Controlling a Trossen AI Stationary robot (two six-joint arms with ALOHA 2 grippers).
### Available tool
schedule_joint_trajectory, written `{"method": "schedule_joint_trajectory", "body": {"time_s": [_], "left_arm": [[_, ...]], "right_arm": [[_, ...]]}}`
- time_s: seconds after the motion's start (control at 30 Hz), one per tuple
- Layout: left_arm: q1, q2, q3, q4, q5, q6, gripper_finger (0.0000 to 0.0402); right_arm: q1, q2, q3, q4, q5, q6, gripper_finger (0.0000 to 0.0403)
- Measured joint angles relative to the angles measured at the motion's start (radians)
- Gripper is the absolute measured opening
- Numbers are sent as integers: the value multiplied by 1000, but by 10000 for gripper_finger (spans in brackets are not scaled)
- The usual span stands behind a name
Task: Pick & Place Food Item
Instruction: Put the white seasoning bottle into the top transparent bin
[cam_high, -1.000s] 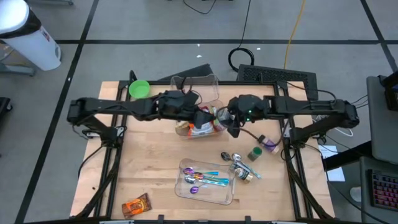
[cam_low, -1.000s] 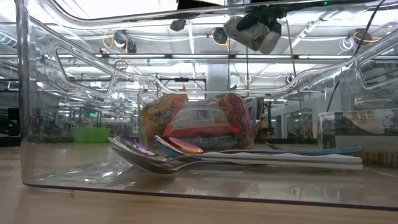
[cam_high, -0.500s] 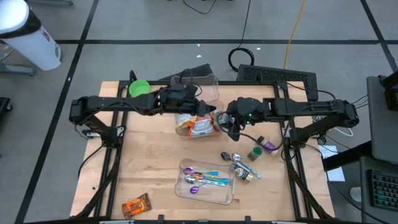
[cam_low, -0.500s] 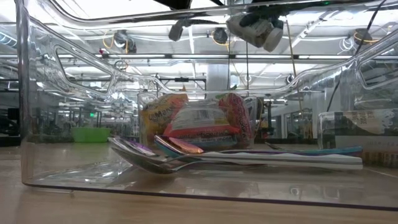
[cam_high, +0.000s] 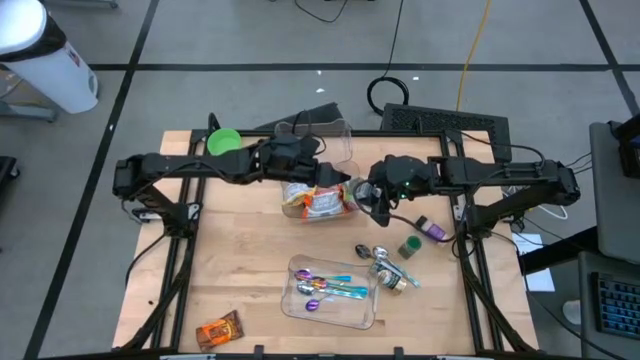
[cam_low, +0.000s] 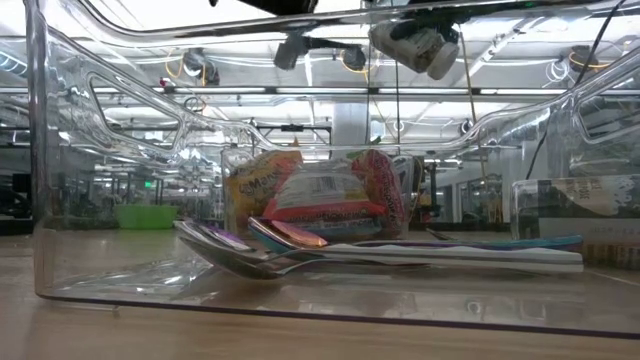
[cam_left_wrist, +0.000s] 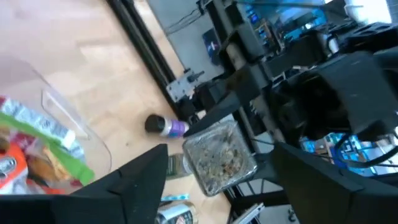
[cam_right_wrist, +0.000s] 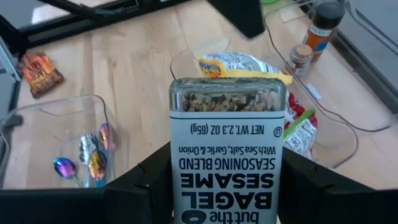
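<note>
Both arms are meeting over the middle of the wooden worktop (cam_high: 230, 280). The right pincer (cam_right_wrist: 225, 205) is clamping a jar of bagel sesame seasoning (cam_right_wrist: 226, 140), label facing its wrist camera, seeds showing through the clear part. From above, that seasoning jar is sitting up in the air just beside the clear tub (cam_high: 318, 203), on its right side.

The left pincer (cam_high: 338, 178) is hanging over the back edge of that tub with its fingers spread wide and nothing between them. In its own wrist view you're looking past the two dark fingers (cam_left_wrist: 140, 180) straight at the seasoning jar in the other arm's grip.

Containers:
- The clear tub in the middle is holding the snack packets (cam_high: 320, 202), orange, red and white wrappers piled together. In the low view they're filling it almost to the rim.
- The clear tray (cam_high: 296, 300) near the front is holding iridescent spoons (cam_high: 330, 290), lying flat.
- A clear container (cam_high: 335, 135) with a couple of small spice jars in it is standing at the back edge, with a green bowl (cam_high: 223, 143) to its left.

Loose stuff: an orange snack packet (cam_high: 219, 329) is lying at the front left, a purple-labelled bottle (cam_high: 430, 230) and a green-lidded jar (cam_high: 409, 245) are sitting on the right, plus a few small jars (cam_high: 392, 272) just beside the tray.
</note>
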Motion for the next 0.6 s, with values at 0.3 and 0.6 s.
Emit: {"method": "schedule_joint_trajectory", "body": {"time_s": [0.3, 0.6], "left_arm": [[-8, 100, -1, 76, 97, -105, 330], [-8, 129, -2, 213, 113, -122, 330]], "right_arm": [[0, 0, -1, -56, 18, -36, 189], [0, -1, 0, -106, 35, -50, 189]]}}
